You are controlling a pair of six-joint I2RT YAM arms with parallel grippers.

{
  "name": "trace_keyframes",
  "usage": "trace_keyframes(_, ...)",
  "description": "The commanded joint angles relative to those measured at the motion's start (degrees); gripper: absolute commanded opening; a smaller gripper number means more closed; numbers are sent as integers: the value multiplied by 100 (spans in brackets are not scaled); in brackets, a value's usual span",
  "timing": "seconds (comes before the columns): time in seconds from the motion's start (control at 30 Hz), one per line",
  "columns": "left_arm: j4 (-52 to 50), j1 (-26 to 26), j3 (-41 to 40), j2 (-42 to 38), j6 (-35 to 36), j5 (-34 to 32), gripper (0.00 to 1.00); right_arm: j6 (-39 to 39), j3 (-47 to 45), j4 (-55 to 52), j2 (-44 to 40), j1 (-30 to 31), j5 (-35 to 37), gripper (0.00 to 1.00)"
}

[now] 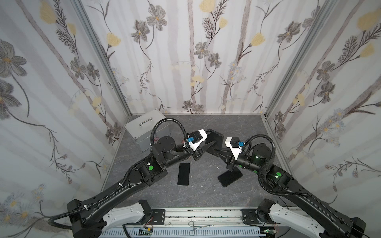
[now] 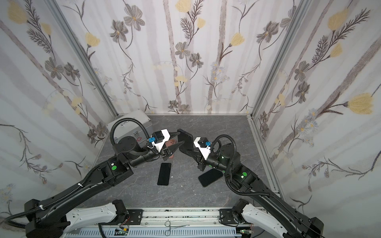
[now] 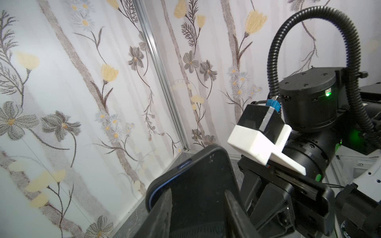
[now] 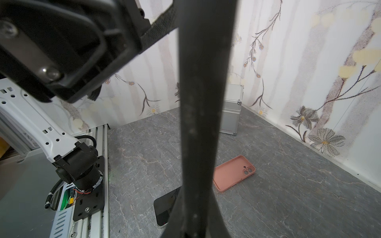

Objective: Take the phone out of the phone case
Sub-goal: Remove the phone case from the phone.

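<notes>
Box [image 1: 144, 127], silver, sits back-left on table [image 1: 206, 195]. Pink shell [image 4: 233, 173] lies flat below your L arm. L gripper [image 2: 179, 137]: jaws half spread across the phone [image 3: 198, 181] face; can't tell if they clamp. Phone sits inside its black phone case [image 3: 206, 148], raised mid-table btwn your two arms. R gripper [image 2: 184, 151] is pinched tight on the case's lower edge.

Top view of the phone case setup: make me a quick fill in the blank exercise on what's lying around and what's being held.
1. The empty case lying on the table is ___.
2. The right gripper is shut on a raised phone case coloured ___.
3. Lying flat on the table are ___ phones.
4. The silver box stands on the robot's ___ side.
Missing words: pink; black; two; left.
</notes>
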Motion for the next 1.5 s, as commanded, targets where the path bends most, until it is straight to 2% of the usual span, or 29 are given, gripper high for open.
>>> trace_keyframes(0.0,14,14,-9,-50,39,-308,44,-203,-42,450,-63,24,-83,0)
trace_keyframes(0.7,20,18,-21,-60,68,-325,44,-200,-37,553,24,24,-293,0)
trace_keyframes(1.47,20,6,-41,20,40,-251,44,-580,3,428,-38,130,-546,0)
